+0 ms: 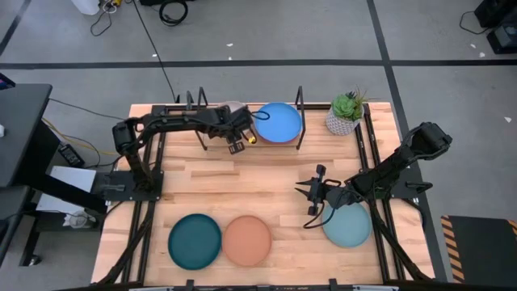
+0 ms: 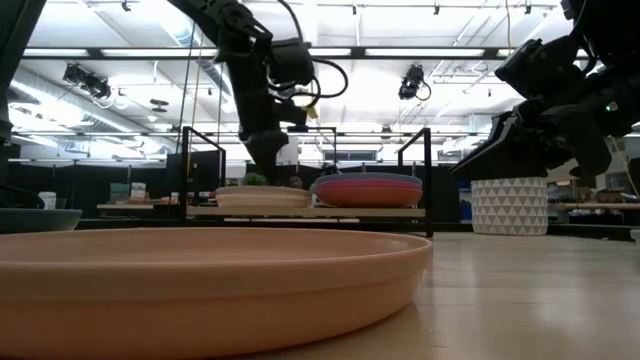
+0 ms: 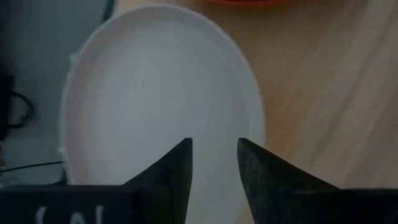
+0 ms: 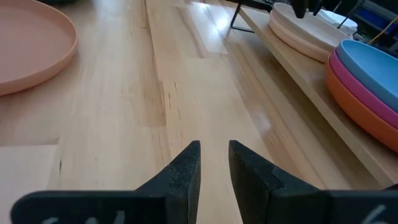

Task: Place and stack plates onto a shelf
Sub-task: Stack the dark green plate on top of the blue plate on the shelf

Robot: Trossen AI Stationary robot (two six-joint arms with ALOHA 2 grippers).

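The shelf (image 1: 212,139) stands at the table's far middle. On its right half is a stack of plates with the blue one (image 1: 279,123) on top, over pink (image 4: 348,71) and orange (image 4: 354,106). On its left half lies the cream plate (image 3: 155,93), which is on top of another pale plate (image 4: 298,38). My left gripper (image 3: 214,149) hangs over the cream plate, pointing down, open and empty. My right gripper (image 1: 307,196) hovers mid-table beside the light blue plate (image 1: 349,226), its fingers a narrow gap apart and empty. The dark teal plate (image 1: 195,241) and the tan plate (image 1: 247,241) lie near the front edge.
A potted plant (image 1: 347,113) in a white patterned pot stands at the far right, beside the shelf's right black frame (image 1: 300,105). Bare wood (image 1: 242,186) lies between the shelf and the front plates.
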